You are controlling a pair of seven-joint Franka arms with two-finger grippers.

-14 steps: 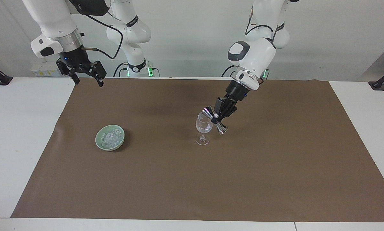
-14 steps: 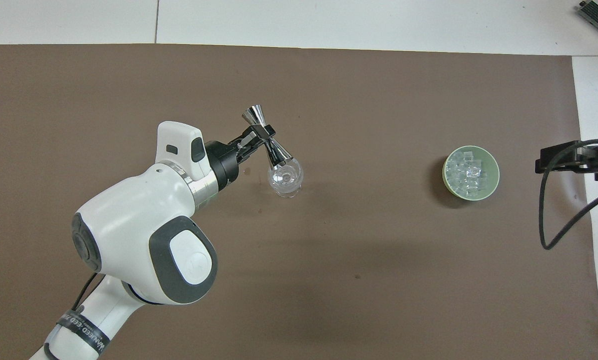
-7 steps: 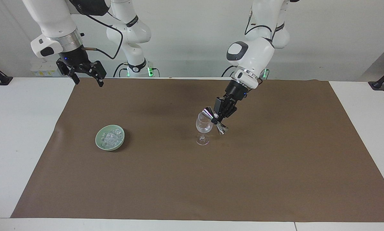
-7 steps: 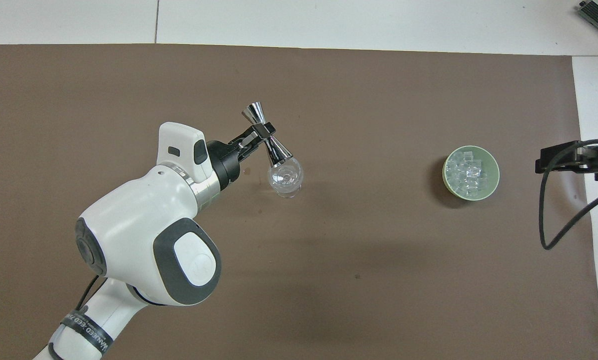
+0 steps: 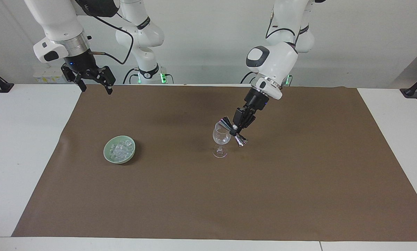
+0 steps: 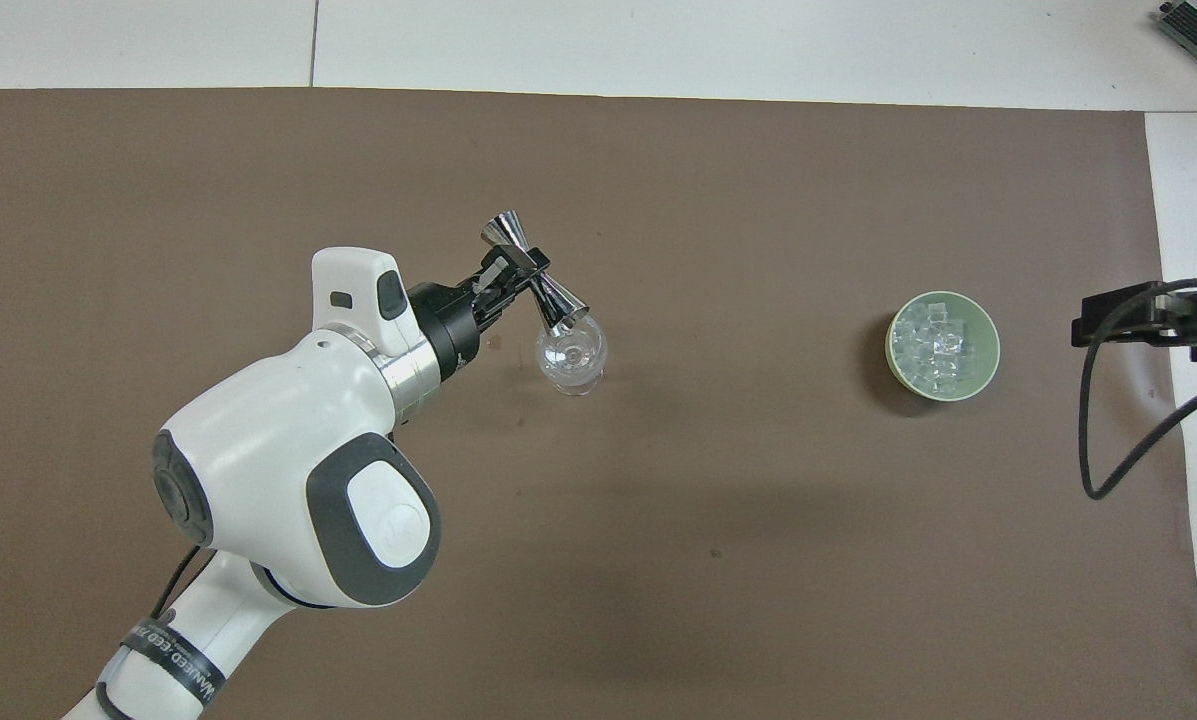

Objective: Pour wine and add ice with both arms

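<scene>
Brown mat: green bowl holds ice.

Two arms, one glass, one jigger, one bowl.

Glossy metal jigger, clear glass
</scene>
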